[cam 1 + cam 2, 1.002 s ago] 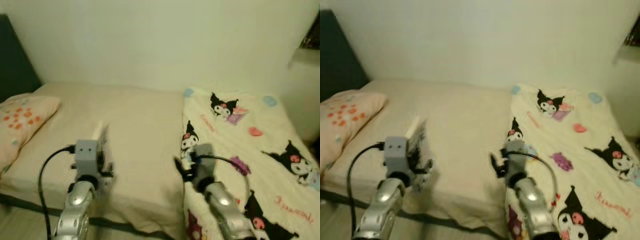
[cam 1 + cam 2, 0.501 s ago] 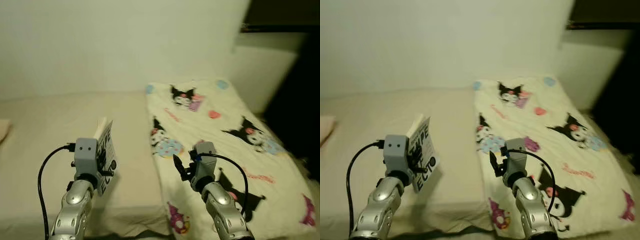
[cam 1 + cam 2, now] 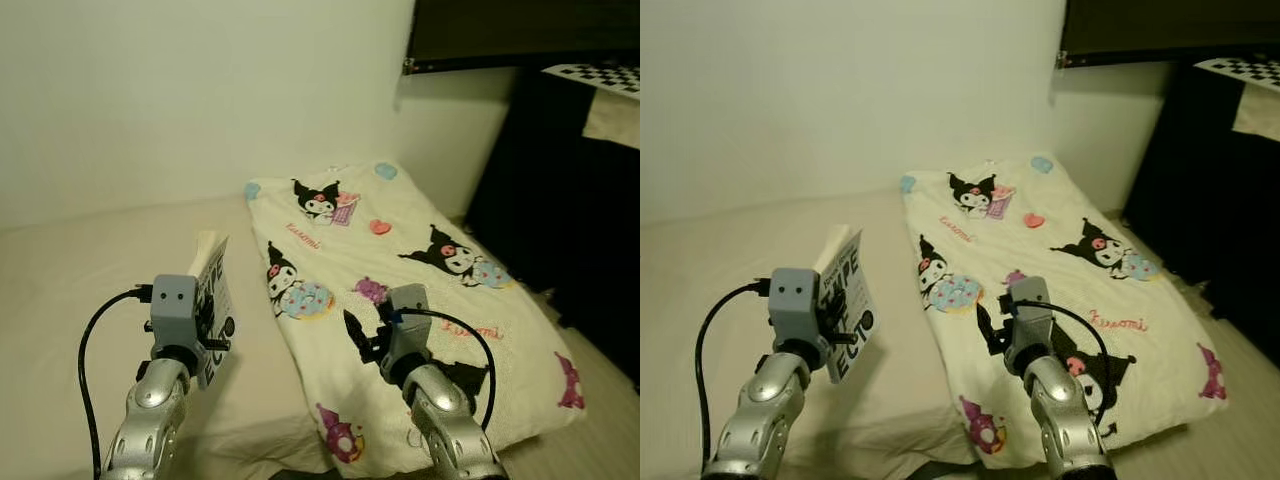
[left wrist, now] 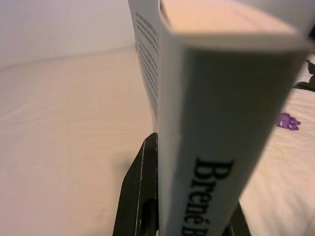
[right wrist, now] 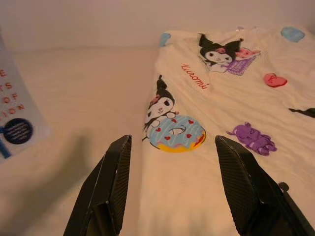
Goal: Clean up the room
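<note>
My left gripper [image 3: 205, 325] is shut on a white book [image 3: 213, 300] with black lettering, held upright above the cream bed [image 3: 90, 260]. The book's spine [image 4: 216, 142] is clamped between the black fingers [image 4: 138, 196] in the left wrist view. My right gripper [image 3: 362, 338] is open and holds nothing. It hovers over the cartoon-print blanket [image 3: 400, 270], and its two spread fingers [image 5: 110, 187] frame a donut print [image 5: 176, 133].
The blanket covers the bed's right part and hangs over its front edge. A pale wall [image 3: 200, 90] runs behind the bed. Dark furniture [image 3: 580, 200] stands at the right, with a strip of floor [image 3: 600, 420] beside the blanket's corner.
The camera has swung right: the pillow and dark headboard have left the picture and dark furniture has come in at the right. Both grippers keep their pose, the left still holding the book.
</note>
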### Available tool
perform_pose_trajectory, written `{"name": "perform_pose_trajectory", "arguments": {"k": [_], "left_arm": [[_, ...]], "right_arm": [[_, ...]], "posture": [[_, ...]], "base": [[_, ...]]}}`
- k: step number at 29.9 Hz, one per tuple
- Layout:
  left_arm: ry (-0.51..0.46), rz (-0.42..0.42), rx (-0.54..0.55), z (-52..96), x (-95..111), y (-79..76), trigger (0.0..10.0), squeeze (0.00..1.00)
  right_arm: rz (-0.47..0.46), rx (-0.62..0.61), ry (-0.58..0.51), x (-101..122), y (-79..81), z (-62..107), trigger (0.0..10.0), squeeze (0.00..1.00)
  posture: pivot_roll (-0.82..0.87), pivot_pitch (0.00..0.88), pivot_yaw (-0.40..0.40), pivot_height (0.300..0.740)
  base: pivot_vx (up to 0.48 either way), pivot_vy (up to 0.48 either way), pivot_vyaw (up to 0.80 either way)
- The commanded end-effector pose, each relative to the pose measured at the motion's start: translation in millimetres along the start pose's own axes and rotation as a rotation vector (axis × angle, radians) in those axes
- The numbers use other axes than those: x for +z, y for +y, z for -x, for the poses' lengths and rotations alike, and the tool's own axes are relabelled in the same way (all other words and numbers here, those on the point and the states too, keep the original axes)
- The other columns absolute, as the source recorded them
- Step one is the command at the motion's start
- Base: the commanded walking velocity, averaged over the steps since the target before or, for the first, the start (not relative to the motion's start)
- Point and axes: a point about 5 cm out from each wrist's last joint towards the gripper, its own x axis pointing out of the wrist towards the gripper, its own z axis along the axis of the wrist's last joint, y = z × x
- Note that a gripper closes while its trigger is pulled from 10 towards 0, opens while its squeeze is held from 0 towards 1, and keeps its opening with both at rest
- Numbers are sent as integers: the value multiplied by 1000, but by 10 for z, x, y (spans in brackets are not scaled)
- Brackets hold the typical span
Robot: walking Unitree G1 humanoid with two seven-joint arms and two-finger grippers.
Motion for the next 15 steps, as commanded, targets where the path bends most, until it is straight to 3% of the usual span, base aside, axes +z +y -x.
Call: {"name": "perform_pose_trajectory", "arguments": {"k": [1, 15], "left_arm": [[-32, -15, 5, 2, 49, 26, 10000, 0], [-35, -14, -3, -21, 62, 22, 10000, 0]], "right_arm": [[-6, 18, -2, -15, 72, -2, 10000, 0], [-13, 17, -8, -9, 77, 0, 10000, 0]], "posture": [[-59, 70, 21, 740], [-61, 75, 25, 740]], "base": [[0, 454, 0], [0, 457, 0]]}}
